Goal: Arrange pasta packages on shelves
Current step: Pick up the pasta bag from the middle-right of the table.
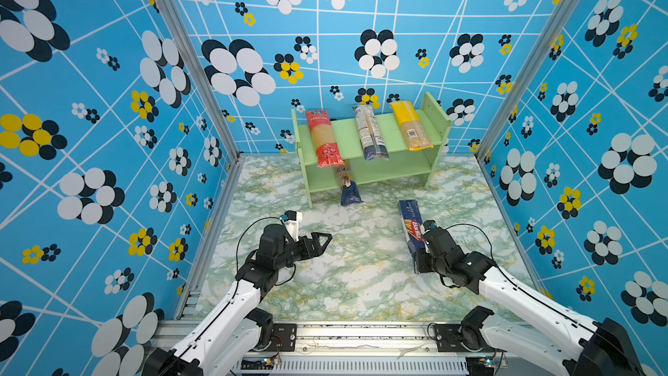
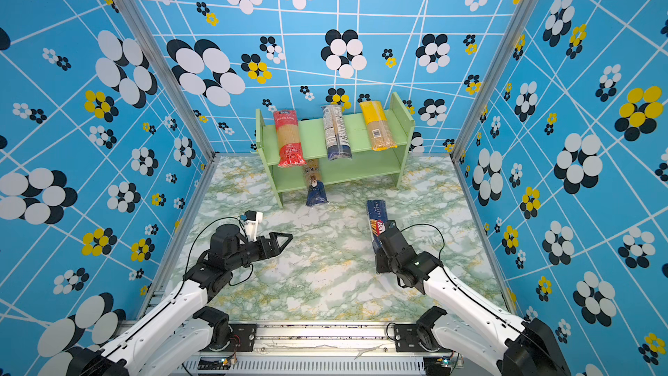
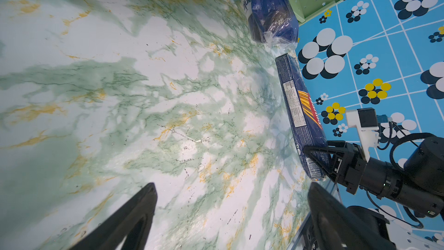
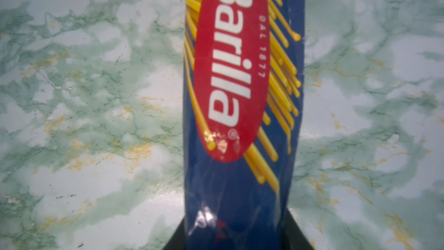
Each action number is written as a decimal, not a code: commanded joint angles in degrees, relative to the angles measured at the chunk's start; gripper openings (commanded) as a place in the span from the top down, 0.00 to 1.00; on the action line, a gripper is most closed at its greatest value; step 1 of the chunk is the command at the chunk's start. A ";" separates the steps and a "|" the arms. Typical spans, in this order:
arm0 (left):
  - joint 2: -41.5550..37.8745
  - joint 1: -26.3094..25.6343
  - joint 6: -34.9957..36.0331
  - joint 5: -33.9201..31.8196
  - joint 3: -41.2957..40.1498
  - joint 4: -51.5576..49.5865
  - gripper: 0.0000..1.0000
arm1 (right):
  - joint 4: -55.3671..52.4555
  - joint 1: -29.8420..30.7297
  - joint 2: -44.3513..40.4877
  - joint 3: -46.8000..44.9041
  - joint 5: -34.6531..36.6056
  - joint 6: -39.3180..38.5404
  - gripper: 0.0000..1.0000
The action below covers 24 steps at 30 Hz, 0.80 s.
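The pale green shelves (image 1: 345, 137) stand at the back of the table. On the top tier lie a red pasta package (image 1: 321, 139), a clear one with a white label (image 1: 369, 132) and a yellow one (image 1: 410, 126). A brownish package with a dark blue end (image 1: 349, 189) lies on the lower tier, sticking out in front. My right gripper (image 4: 236, 227) is shut on the near end of the dark blue Barilla package (image 1: 411, 227), which points toward the shelves. My left gripper (image 3: 231, 188) is open and empty over the table, left of centre.
The marble-patterned tabletop (image 1: 361, 283) is walled in by blue flowered panels on three sides. A metal rail (image 1: 343, 334) runs along the front edge, carrying both arm bases. The shelves' right side panel (image 1: 435, 117) stands well clear of the right wall.
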 commanded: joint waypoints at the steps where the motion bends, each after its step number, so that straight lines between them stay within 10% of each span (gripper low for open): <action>1: 0.13 -0.29 -0.42 -0.24 0.03 0.99 0.01 | 5.70 0.39 -1.95 5.05 1.12 -2.69 1.00; 24: -0.65 -0.26 -0.20 -0.59 0.03 -0.02 0.01 | 7.63 -0.04 7.46 18.68 5.04 -12.36 1.00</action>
